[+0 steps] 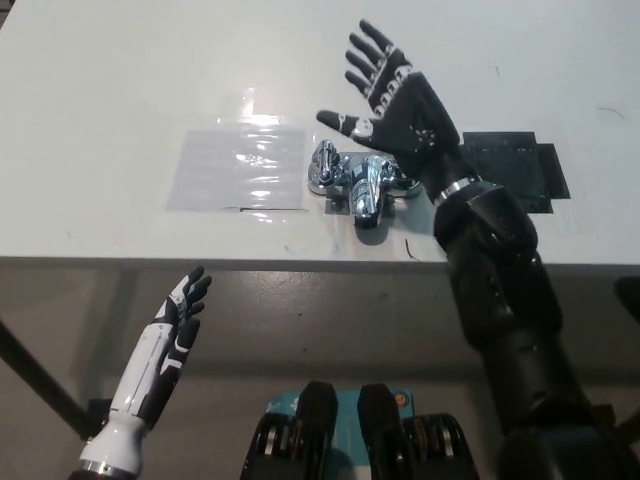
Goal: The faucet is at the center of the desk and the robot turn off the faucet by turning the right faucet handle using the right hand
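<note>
Desk (120, 100): white top, near edge running across the picture below the middle. Faucet (358, 182): chrome, mounted near the desk's middle close to the near edge, spout pointing toward the robot. Left faucet handle (322, 163): chrome, upright, in plain view at the left of the fixture. Right faucet handle: mostly hidden beneath the black palm, so its position cannot be told. Right hand (400, 105): black, raised over the right side of the faucet, back facing up toward the camera, fingers spread wide and pointing away from the robot, thumb reaching out to picture left above the left handle; it holds nothing, and whether any part of it touches the fixture cannot be told. Right arm (500, 310): black, rising from the bottom right and crossing the desk's near edge. Left hand (180, 320): white with dark fingers, resting in the air below and in front of the desk at the lower left, fingers straight and slightly apart, empty. Clear plastic sheet (238, 168): glossy, lying flat just left of the faucet. Black tape patch (515, 165): flat on the desk, right of the faucet, partly behind the right wrist.
</note>
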Available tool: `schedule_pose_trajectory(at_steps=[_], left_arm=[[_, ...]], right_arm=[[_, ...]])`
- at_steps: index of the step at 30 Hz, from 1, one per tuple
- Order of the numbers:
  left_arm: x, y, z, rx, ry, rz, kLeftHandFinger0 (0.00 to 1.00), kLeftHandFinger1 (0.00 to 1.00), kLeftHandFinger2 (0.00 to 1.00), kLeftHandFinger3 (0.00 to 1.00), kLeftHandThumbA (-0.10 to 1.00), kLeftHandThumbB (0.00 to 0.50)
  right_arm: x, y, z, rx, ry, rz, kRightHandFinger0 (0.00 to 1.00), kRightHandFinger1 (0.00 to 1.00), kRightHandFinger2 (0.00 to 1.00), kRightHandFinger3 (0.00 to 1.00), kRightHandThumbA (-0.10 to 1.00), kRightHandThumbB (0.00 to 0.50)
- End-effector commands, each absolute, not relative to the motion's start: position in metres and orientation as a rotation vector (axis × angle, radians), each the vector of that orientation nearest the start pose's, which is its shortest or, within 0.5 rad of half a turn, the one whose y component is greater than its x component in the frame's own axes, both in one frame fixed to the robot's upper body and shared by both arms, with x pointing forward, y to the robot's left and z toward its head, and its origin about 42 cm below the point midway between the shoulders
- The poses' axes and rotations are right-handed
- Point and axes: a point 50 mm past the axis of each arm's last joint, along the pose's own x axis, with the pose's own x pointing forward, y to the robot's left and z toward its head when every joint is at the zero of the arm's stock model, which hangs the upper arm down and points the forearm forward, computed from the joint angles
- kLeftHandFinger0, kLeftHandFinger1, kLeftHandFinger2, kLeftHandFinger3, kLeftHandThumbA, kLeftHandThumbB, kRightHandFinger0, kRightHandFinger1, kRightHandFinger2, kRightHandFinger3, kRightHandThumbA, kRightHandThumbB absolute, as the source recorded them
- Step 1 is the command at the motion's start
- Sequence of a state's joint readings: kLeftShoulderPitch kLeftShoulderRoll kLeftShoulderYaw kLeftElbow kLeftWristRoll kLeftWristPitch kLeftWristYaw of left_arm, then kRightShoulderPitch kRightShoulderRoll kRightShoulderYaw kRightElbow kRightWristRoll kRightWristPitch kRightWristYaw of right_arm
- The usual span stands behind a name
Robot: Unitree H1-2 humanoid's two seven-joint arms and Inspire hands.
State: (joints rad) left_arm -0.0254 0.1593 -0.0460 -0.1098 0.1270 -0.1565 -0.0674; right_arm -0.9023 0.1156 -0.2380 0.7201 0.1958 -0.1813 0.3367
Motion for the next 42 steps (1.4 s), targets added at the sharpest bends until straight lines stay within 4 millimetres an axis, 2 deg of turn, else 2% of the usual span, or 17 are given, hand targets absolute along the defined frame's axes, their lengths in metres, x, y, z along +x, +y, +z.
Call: schedule_pose_trajectory(at_steps=[1,3,7,9,10,14,15,17,19,22,25,29,34,37,38,40,42], left_arm=[[0.293,0.241,0.157,0.311,-0.337,-0.14,1.0,1.0,1.0,1.0,1.0,0.23],[0.293,0.242,0.157,0.31,-0.337,-0.141,1.0,1.0,1.0,1.0,1.0,0.227],[0.294,0.244,0.157,0.31,-0.338,-0.139,1.0,1.0,1.0,1.0,1.0,0.231],[0.295,0.244,0.158,0.308,-0.338,-0.139,1.0,1.0,1.0,1.0,1.0,0.234],[0.296,0.243,0.158,0.311,-0.339,-0.139,1.0,1.0,1.0,1.0,1.0,0.232],[0.296,0.243,0.159,0.31,-0.34,-0.139,1.0,1.0,1.0,1.0,1.0,0.235],[0.296,0.243,0.159,0.311,-0.342,-0.14,1.0,1.0,1.0,1.0,1.0,0.227],[0.297,0.244,0.159,0.313,-0.347,-0.138,1.0,1.0,1.0,1.0,1.0,0.222],[0.297,0.244,0.159,0.312,-0.346,-0.139,1.0,1.0,1.0,1.0,1.0,0.22],[0.298,0.243,0.16,0.31,-0.349,-0.143,1.0,1.0,1.0,1.0,1.0,0.226],[0.298,0.245,0.161,0.317,-0.347,-0.143,1.0,1.0,1.0,1.0,1.0,0.222],[0.299,0.245,0.161,0.314,-0.349,-0.143,1.0,1.0,1.0,1.0,1.0,0.227],[0.3,0.243,0.162,0.317,-0.352,-0.148,1.0,1.0,1.0,1.0,1.0,0.227],[0.301,0.243,0.163,0.316,-0.355,-0.15,1.0,1.0,1.0,1.0,1.0,0.225],[0.301,0.244,0.163,0.317,-0.356,-0.149,1.0,1.0,1.0,1.0,1.0,0.228],[0.301,0.245,0.164,0.32,-0.361,-0.145,1.0,1.0,1.0,1.0,1.0,0.228],[0.301,0.245,0.165,0.318,-0.361,-0.143,1.0,1.0,1.0,1.0,1.0,0.225]], right_arm=[[0.506,-0.086,0.297,0.415,-0.446,0.339,1.0,1.0,1.0,1.0,1.0,0.313],[0.5,-0.083,0.292,0.444,-0.444,0.307,1.0,1.0,1.0,1.0,1.0,0.285],[0.498,-0.087,0.293,0.435,-0.462,0.3,1.0,1.0,1.0,1.0,1.0,0.284],[0.498,-0.096,0.304,0.413,-0.508,0.308,1.0,1.0,1.0,1.0,1.0,0.312],[0.495,-0.102,0.319,0.398,-0.555,0.314,1.0,1.0,1.0,1.0,1.0,0.323],[0.478,-0.121,0.364,0.326,-0.714,0.315,1.0,1.0,1.0,1.0,1.0,0.321],[0.473,-0.126,0.373,0.304,-0.749,0.319,1.0,1.0,1.0,1.0,1.0,0.328],[0.447,-0.146,0.399,0.226,-0.853,0.324,1.0,1.0,1.0,1.0,1.0,0.345],[0.436,-0.155,0.404,0.199,-0.871,0.33,1.0,1.0,1.0,1.0,1.0,0.357],[0.403,-0.179,0.407,0.109,-0.937,0.334,1.0,1.0,1.0,1.0,1.0,0.354],[0.366,-0.197,0.4,0.084,-0.973,0.32,1.0,1.0,1.0,1.0,1.0,0.384],[0.332,-0.21,0.38,0.037,-0.98,0.36,1.0,1.0,1.0,1.0,1.0,0.369],[0.293,-0.216,0.329,-0.028,-0.899,0.368,1.0,1.0,1.0,1.0,1.0,0.345],[0.28,-0.217,0.308,-0.038,-0.865,0.369,1.0,1.0,1.0,1.0,1.0,0.325],[0.275,-0.216,0.296,-0.05,-0.844,0.367,1.0,1.0,1.0,1.0,1.0,0.331],[0.268,-0.216,0.27,-0.065,-0.757,0.372,1.0,1.0,1.0,1.0,1.0,0.381],[0.265,-0.217,0.249,-0.068,-0.693,0.356,1.0,1.0,1.0,1.0,1.0,0.357]])
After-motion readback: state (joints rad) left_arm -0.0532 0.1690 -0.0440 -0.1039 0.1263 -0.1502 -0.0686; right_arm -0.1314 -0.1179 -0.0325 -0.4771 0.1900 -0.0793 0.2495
